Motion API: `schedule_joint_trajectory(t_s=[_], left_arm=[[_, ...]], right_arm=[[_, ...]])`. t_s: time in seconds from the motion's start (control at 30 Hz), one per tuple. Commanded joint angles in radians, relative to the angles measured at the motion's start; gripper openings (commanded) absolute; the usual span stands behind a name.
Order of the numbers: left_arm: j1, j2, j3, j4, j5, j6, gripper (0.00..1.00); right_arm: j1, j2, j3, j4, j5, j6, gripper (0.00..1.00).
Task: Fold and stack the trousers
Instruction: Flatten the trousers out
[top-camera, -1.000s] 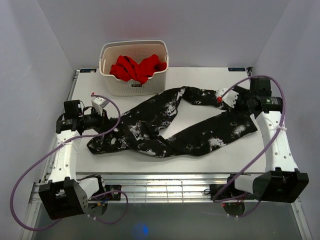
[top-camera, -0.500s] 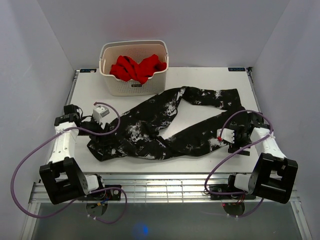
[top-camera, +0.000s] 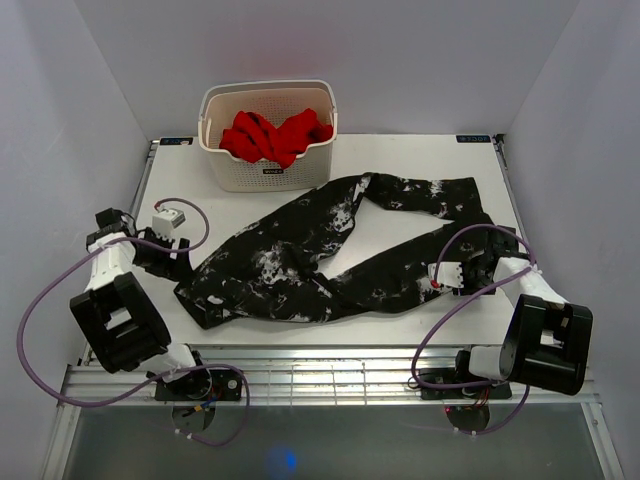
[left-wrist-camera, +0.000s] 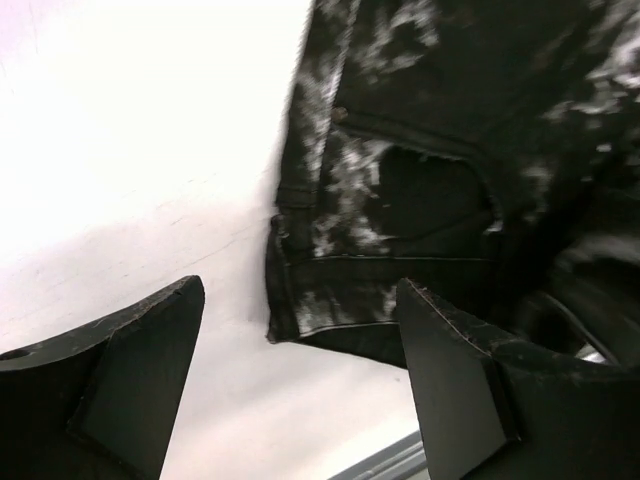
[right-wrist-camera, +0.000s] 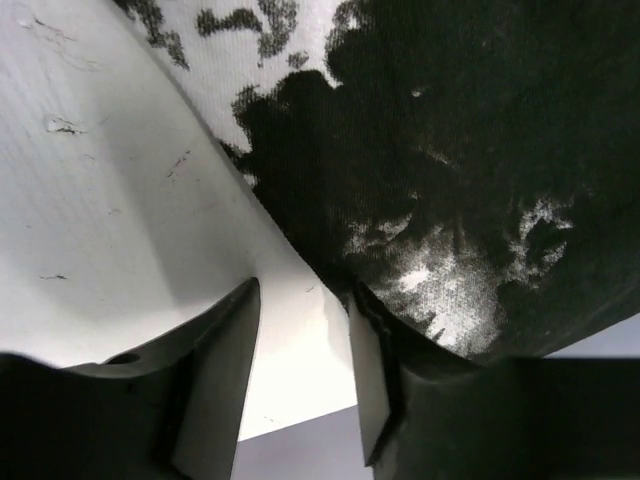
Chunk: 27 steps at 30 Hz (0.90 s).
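While the left gripper (left-wrist-camera: 300, 290) sits low over the table (top-camera: 400, 150) near its left edge, its jaws stand spread wide and grasp nothing. Its wrist view shows bare white surface and a corner of the black trousers between the two dark fingers (left-wrist-camera: 140, 350). Just beyond their tips lies the waistband end of the trousers (top-camera: 270, 265), with a seam and a pocket edge showing, close to the fingers but apart from them.

From that end the black, white-speckled trousers stretch across the middle of the table towards the right, lying flat but rumpled. They split into two legs with a wedge of bare table between them. One leg runs to the far right, the other bends down towards the near right edge. Behind them, at the far left of the table, stands a cream basket (top-camera: 265, 172) holding a red garment (top-camera: 275, 135), apart from the trousers.

At the right, the right gripper (right-wrist-camera: 302, 295) lies low at the end of the nearer leg. Its jaws are drawn partway together, leaving a narrow gap where bare table shows and no cloth. The speckled hem runs right up against the tip of one finger (right-wrist-camera: 370, 380)
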Motion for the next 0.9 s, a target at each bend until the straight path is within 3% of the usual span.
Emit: schedule_joint_trajectory(t_s=[0.0,0.03,0.07,0.13,0.3,0.33,0.4,0.47,0.53,0.67,0.8,0.87], left_arm=[[0.003,0.034,-0.022,0.066,-0.090,0.020,0.88],[0.000,0.043,-0.038,0.066,-0.121,0.044,0.88],[0.000,0.053,-0.047,0.079,-0.136,0.047,0.88],[0.001,0.068,-0.075,0.079,-0.156,0.076,0.85],[-0.015,0.126,-0.130,0.136,-0.161,0.084,0.66],[-0.020,0.151,-0.115,0.182,-0.171,0.063,0.53],[-0.031,0.238,-0.078,0.245,-0.188,0.040,0.40],[-0.045,0.327,0.038,0.314,-0.222,-0.011,0.12],[-0.066,0.494,0.162,0.320,-0.237,-0.051,0.00],[-0.106,0.707,0.553,0.306,-0.239,-0.131,0.00],[-0.138,0.832,0.820,0.313,-0.242,-0.233,0.01],[-0.147,0.849,0.902,0.268,-0.228,-0.253,0.17]], right_arm=[[0.009,0.007,-0.002,0.004,0.010,-0.005,0.42],[0.009,0.009,0.003,-0.002,0.013,-0.002,0.36],[0.009,0.014,0.015,-0.011,0.015,0.011,0.18],[0.009,0.023,0.048,-0.028,0.013,0.037,0.08],[0.009,0.038,0.136,-0.145,0.000,0.083,0.08],[0.009,0.040,0.148,-0.162,-0.002,0.087,0.08],[0.009,0.035,0.179,-0.221,-0.006,0.100,0.08],[0.009,0.032,0.207,-0.258,-0.016,0.103,0.08],[0.012,0.029,0.225,-0.304,-0.023,0.109,0.08],[0.026,0.040,0.289,-0.395,-0.045,0.156,0.08],[0.082,0.050,0.351,-0.465,-0.086,0.228,0.08],[0.111,0.052,0.385,-0.470,-0.099,0.300,0.08]])
